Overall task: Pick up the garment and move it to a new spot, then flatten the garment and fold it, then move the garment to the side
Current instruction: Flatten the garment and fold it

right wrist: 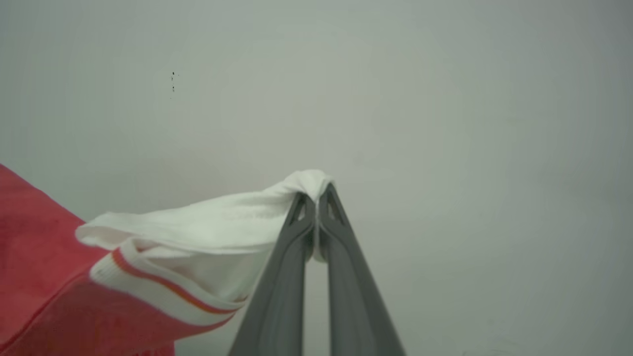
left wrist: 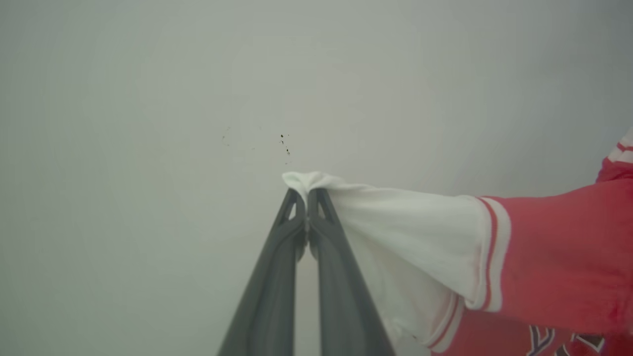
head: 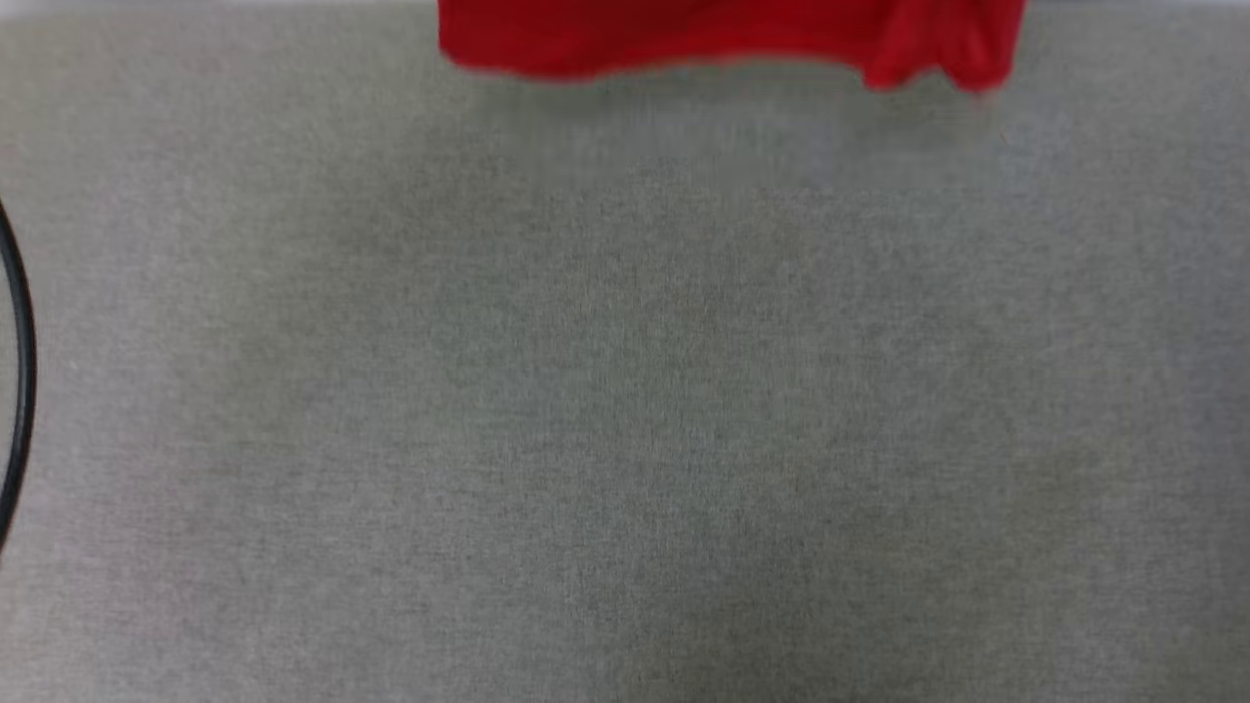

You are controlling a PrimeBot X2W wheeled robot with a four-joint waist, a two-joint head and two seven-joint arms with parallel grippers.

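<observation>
Currently clamped on the garment [head: 728, 39] at both sleeves, cloth spanning from one claw to the other.

Left claw [left wrist: 306, 190]: fingers pressed together at lower centre of the left wrist view, pinching the bunched tip of a white sleeve [left wrist: 405, 222]. Sleeve spread toward the right of the frame, ending in red-white striped trim [left wrist: 489, 252], then red body fabric at the right edge. Part of the black, white-outlined lettering [left wrist: 544, 343] visible in the lower right corner.

Right claw [right wrist: 316, 195]: fingers likewise closed tight at lower centre of the right wrist view, gripping the tip of the other white sleeve [right wrist: 198, 227], draped toward lower left, red fabric in the lower left corner.

Pale grey background [left wrist: 148, 99] behind both claws, marked with a few dark specks [left wrist: 284, 143].

Head view: blurred red edge of the garment along top centre of the frame, over the grey worktop [head: 625, 391], soft shadow just beneath. Contact between cloth and worktop: cannot tell. Thin black cable [head: 21, 371] curving along the left edge.
</observation>
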